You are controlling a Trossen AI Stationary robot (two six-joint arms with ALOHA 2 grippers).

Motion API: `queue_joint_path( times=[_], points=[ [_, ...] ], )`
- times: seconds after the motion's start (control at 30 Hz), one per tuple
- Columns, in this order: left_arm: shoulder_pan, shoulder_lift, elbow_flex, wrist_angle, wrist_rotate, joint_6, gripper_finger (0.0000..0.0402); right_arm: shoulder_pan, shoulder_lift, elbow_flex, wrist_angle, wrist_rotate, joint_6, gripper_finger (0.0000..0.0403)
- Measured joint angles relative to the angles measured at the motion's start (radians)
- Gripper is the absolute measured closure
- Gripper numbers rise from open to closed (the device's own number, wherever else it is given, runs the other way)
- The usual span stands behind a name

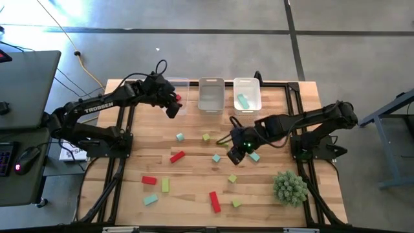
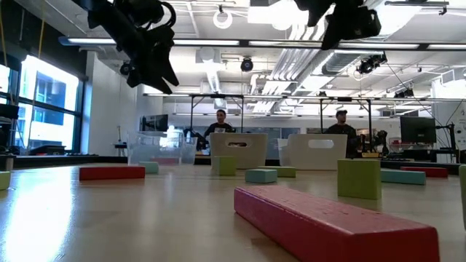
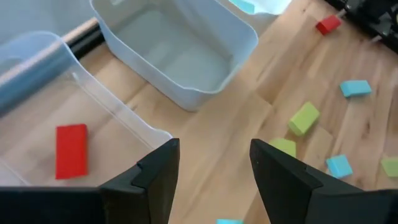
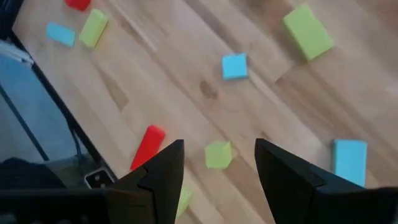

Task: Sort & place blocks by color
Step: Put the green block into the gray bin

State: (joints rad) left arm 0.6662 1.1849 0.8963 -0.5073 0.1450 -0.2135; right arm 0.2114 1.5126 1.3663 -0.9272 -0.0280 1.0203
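Observation:
Red, yellow-green and teal blocks lie scattered flat on the wooden table (image 1: 194, 123). One red block (image 3: 71, 150) lies on the floor of the left clear bin (image 1: 180, 97), and a teal block (image 1: 242, 101) lies in the right bin (image 1: 247, 94). The middle bin (image 1: 211, 94) holds nothing I can see. My left gripper (image 3: 214, 168) hangs open and empty above the left bin's near right corner. My right gripper (image 4: 219, 168) hangs open and empty above the table's middle right. A yellow-green cube (image 4: 217, 154) lies on the table below its fingers, and a red bar (image 4: 147, 147) is beside that.
A spiky green fake plant (image 1: 289, 188) stands at the near right. More blocks lie toward the near edge, among them a red bar (image 1: 214, 201) and a teal block (image 1: 150, 200). People sit at desks in the room beyond the table (image 2: 220, 124).

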Motion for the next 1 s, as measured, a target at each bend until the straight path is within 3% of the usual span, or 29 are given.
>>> queue_joint_path(
  times=[0.67,1.0],
  points=[
    [-0.279,0.000,0.000,-0.028,-0.041,-0.291,0.0216,0.167,0.184,0.000,-0.003,-0.056,0.104,0.0217],
    [-0.384,0.000,0.000,-0.028,-0.117,-0.375,0.0216,0.198,0.281,0.000,0.066,-0.054,0.008,0.0206]
  ],
)
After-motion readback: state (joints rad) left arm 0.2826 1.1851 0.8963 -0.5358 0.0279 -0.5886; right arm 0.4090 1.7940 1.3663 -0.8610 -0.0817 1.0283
